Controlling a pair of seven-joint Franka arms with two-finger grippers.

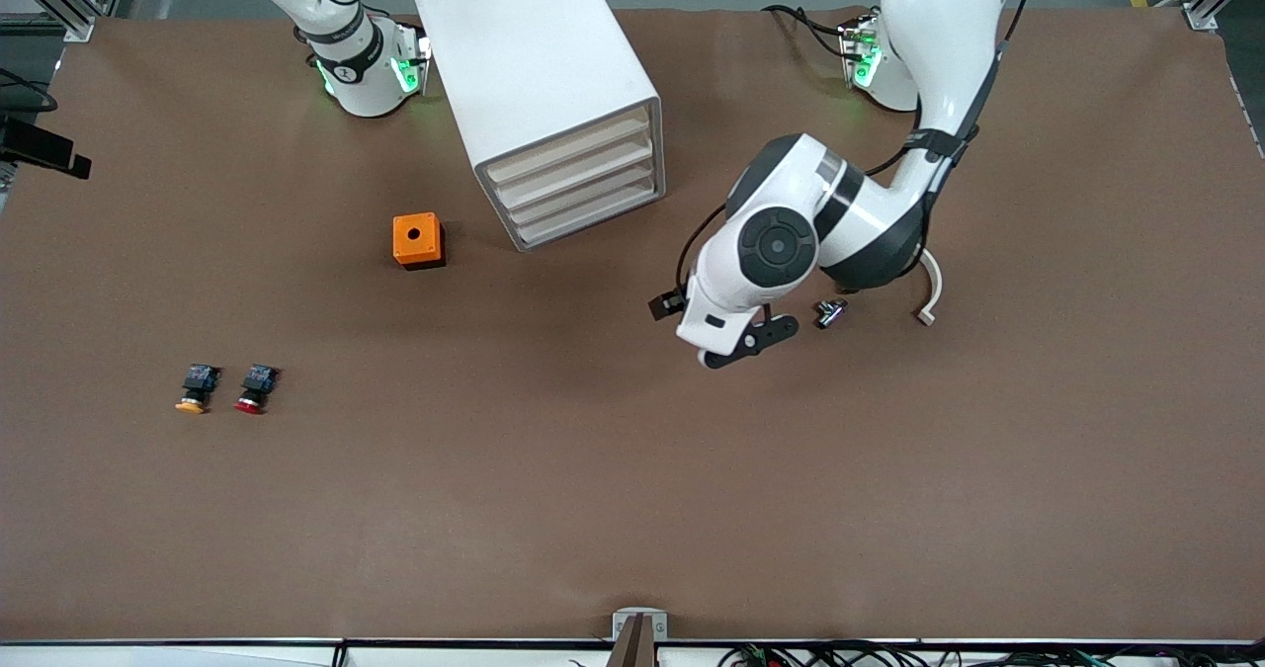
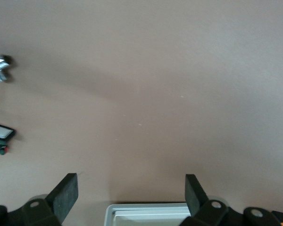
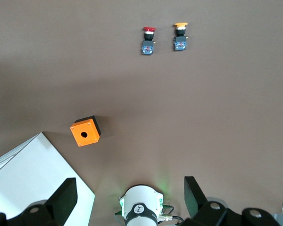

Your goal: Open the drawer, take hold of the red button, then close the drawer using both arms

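White boxy cabinet (image 1: 553, 94) stands on the brown desk (image 1: 632, 509) near the arm bases, its 4 shallow white drawers with pale beige fronts all shut; none is pulled out yet. Which drawer (image 1: 583, 185) is meant I cannot tell.

Left tool (image 1: 736, 346) hangs low over bare desk, between the cabinet front and the small metallic part (image 1: 830, 312), fingers (image 2: 66, 195) spread wide, gripping nothing. Right tool (image 3: 129, 197) is held high off to the side of its own base at the right arm's end, fingers also spread and empty (this arm waits).

Small push button with red mushroom cap and black-and-blue body (image 1: 256, 388) lies on the desk, not in any drawer, toward the right arm's end, just beside the alike yellow-orange-capped button (image 1: 196, 389). Orange box with a hole (image 1: 417, 240) sits between them and the cabinet.

Step in hand, as judged: open a drawer. Advice: square the left tool to the beige front, catch the lip only, pull straight along the cabinet's slanted axis so the cabinet does not slide.
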